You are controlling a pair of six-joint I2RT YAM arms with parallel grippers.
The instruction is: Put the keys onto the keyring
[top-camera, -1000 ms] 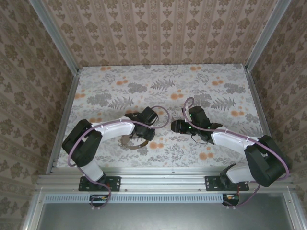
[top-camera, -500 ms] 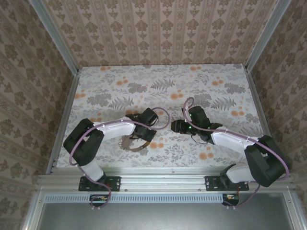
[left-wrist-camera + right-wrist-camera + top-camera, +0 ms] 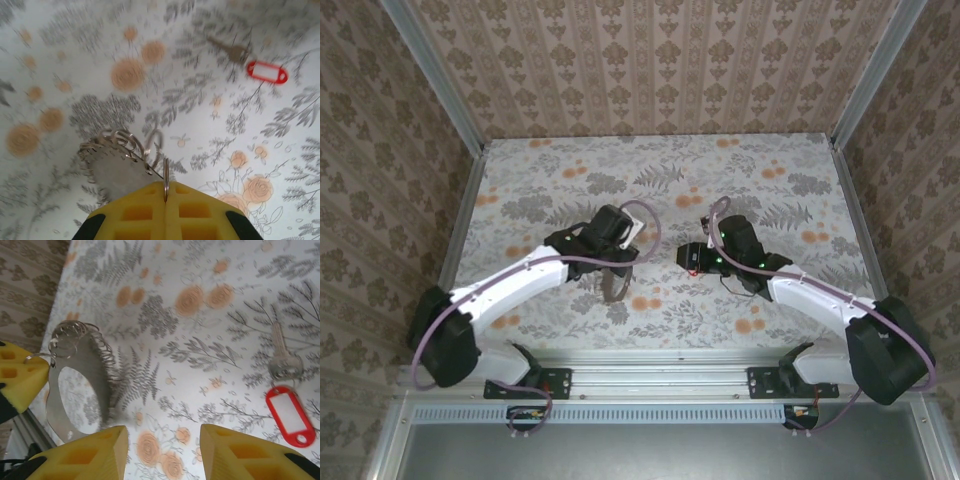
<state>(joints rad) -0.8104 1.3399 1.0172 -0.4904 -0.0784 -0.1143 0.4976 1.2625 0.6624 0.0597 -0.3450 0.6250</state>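
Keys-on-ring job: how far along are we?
Done: left gripper is shut on the keyring. In hand: right gripper open and empty, near the key. Left: key, with red tag, lies loose on the table; grasp it and thread it on.

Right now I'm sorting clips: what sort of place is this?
Likely a robot test booth: wallpapered panels in aluminium framing enclose the floral table, with left arm and right arm bolted at its edge.

Table (image 3: 560, 170): white, grey fern and orange flower print. Key (image 3: 282, 357): silver-grey. Tag (image 3: 290, 415): red. Ring (image 3: 98, 372): grey metal. Pads (image 3: 240, 452): yellow. Walls (image 3: 660, 60): beige-brown damask.
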